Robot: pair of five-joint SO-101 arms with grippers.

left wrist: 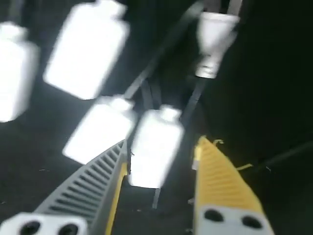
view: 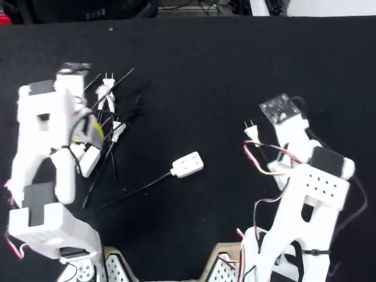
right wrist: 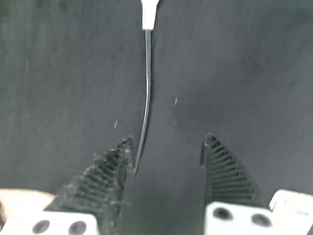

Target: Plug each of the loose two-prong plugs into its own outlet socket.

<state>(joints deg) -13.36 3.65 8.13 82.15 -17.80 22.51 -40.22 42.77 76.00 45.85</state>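
Observation:
Several white socket blocks and two-prong plugs on black cords lie tangled at the table's left. My left gripper [left wrist: 164,144] is open there, its yellow fingers either side of one white block [left wrist: 154,147]; in the high view this gripper [view: 94,140] is over the tangle. A plug [left wrist: 214,34] lies farther ahead. One socket [view: 188,164] lies alone mid-table. A loose plug [view: 251,130] lies by the right arm. My right gripper [right wrist: 166,147] is open well above the cloth, the plug's thin cord [right wrist: 145,98] running along one finger to its white body [right wrist: 149,14].
The black cloth [view: 223,64] covers the whole table. Black cords [view: 126,191] trail from the tangle and from the lone socket toward the front. The arms' white bases [view: 294,247] stand at the front edge.

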